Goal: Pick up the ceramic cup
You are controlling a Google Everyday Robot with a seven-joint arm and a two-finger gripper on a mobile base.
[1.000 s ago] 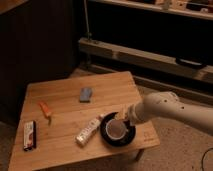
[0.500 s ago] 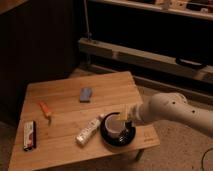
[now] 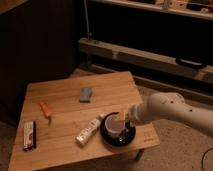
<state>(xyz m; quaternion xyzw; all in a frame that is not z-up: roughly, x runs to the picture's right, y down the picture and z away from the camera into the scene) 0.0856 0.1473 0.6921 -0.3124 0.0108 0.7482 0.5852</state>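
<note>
Now, the ceramic cup (image 3: pixel 114 125): sits upright in the middle of the black plate (image 3: pixel 120 141), at about 4 o'clock on the table (image 3: pixel 65 117), near the front right corner.
Gripper (image 3: pixel 123 118): mine, low at the cup's 2 o'clock side, right at the rim; I can't tell whether I am touching it yet.
Fingers: spread wide, holding nothing; the cup rests on the plate.
Arm (image 3: pixel 167 111): comes in from 3 o'clock, off the table's right edge.
Step in hand: settling my fingers on the cup before I close.
How to do it well: I judge I should put one finger inside the wall and one outside at 2 o'clock, go low enough to get real wall and not just the lip, then close gently, since glazed ceramic is likely to be slick.
Lift: straight up, so that the cup does not drag the plate along.
Risk: a nudge toward 9 o'clock would slide the cup or the plate into the white bottle (image 3: pixel 88 131), which lies just beside the plate at its 9 o'clock.
Farther out: a blue block (image 3: pixel 86 94) at the cup's 11 o'clock and an orange thing (image 3: pixel 45 109) at 10 o'clock, both well apart from my path.
</note>
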